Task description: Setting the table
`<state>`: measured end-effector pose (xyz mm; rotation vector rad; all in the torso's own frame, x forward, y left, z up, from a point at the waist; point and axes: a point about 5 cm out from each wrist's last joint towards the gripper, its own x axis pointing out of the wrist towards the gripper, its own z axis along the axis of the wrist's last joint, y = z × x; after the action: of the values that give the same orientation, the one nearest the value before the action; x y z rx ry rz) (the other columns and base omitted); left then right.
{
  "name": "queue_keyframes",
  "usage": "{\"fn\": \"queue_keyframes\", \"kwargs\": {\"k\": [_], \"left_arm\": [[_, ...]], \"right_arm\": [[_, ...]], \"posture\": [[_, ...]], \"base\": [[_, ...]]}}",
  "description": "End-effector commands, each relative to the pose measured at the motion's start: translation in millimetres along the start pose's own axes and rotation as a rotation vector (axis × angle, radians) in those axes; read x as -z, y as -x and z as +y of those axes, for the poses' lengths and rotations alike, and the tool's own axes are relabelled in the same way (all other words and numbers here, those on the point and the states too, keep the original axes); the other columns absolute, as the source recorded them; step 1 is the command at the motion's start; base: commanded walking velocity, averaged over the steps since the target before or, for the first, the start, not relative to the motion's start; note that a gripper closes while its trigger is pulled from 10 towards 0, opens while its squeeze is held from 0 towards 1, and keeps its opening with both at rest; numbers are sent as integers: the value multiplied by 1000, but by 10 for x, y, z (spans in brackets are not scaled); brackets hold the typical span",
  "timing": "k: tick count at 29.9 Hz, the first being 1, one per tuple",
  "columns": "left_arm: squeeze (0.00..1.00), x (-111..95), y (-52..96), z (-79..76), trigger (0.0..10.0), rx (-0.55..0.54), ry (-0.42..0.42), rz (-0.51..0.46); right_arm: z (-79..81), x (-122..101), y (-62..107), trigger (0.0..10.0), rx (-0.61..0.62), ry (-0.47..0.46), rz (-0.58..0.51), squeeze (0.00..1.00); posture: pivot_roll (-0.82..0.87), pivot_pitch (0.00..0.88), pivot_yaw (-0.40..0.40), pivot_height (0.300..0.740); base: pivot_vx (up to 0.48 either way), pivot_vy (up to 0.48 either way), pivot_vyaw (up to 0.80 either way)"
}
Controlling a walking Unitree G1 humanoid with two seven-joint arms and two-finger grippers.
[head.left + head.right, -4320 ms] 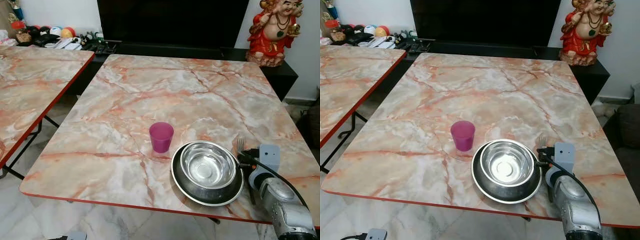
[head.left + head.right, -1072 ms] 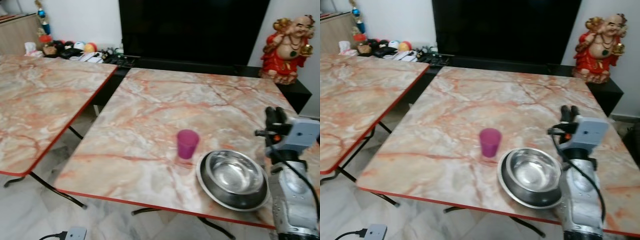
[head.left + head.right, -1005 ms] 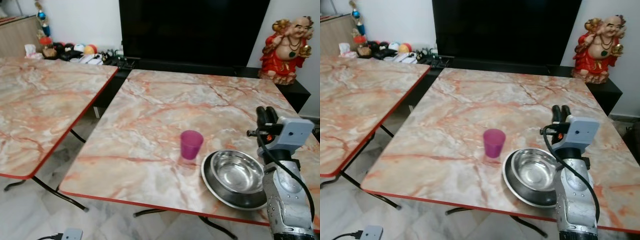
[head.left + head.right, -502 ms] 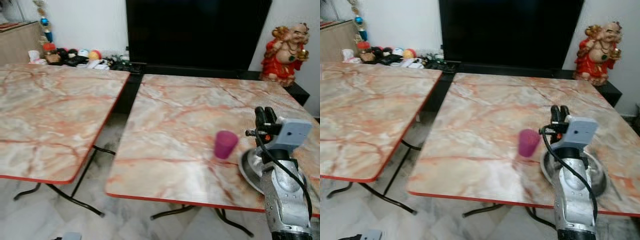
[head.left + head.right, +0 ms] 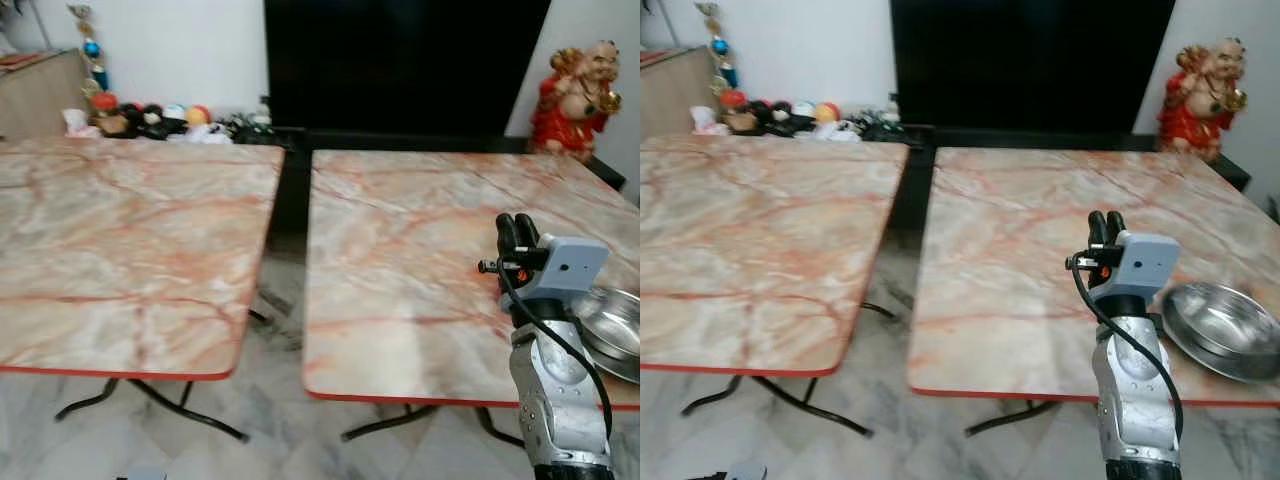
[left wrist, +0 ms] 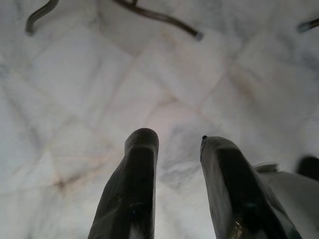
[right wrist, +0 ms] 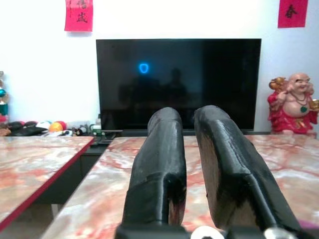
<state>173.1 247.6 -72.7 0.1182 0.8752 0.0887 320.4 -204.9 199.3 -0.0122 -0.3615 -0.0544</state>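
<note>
The step in hand looks like a transit between placements rather than a grasp: nothing is held, and the head views sweep across two marble-patterned desks. The left desk lies bare, so the next move probably calls for turning to fetch another piece of tableware, or carrying one across.

The left tool hangs low over the tiled floor, its two black fingers a little apart and holding nothing.

On the right desk the right tool stands raised in front of the robot, forearm upright, fingers pointing up and toward the television; they sit nearly together with a narrow gap, gripping nothing. Just right of that arm, the steel bowl, seemingly nested in a plate though blur hides the detail, rests near the desk's front edge.
</note>
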Motion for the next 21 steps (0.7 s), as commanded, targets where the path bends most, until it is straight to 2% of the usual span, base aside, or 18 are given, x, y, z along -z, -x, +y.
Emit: {"fn": "queue_keyframes", "kwargs": {"k": [1,16,17,18,21], "left_arm": [[0,32,2,-56,10000,21,-9,10],[0,26,3,-49,10000,18,-6,4],[0,23,1,-51,10000,17,-3,2],[0,22,1,-52,10000,16,-2,2],[0,23,2,-52,10000,14,2,2]], "right_arm": [[-59,5,11,10000,15,11,6,0],[2,25,3,10000,-8,-8,18,0],[4,24,2,10000,-16,-21,18,255],[4,25,2,10000,-17,-30,18,1000],[2,27,1,10000,-11,-23,21,1000]], "posture": [[-45,0,3,740],[-31,9,-3,740],[-30,14,-4,740],[-28,17,-6,740],[-28,22,-6,740]], "base": [[0,480,0],[0,480,0],[0,480,0],[0,480,0],[0,480,0]]}}
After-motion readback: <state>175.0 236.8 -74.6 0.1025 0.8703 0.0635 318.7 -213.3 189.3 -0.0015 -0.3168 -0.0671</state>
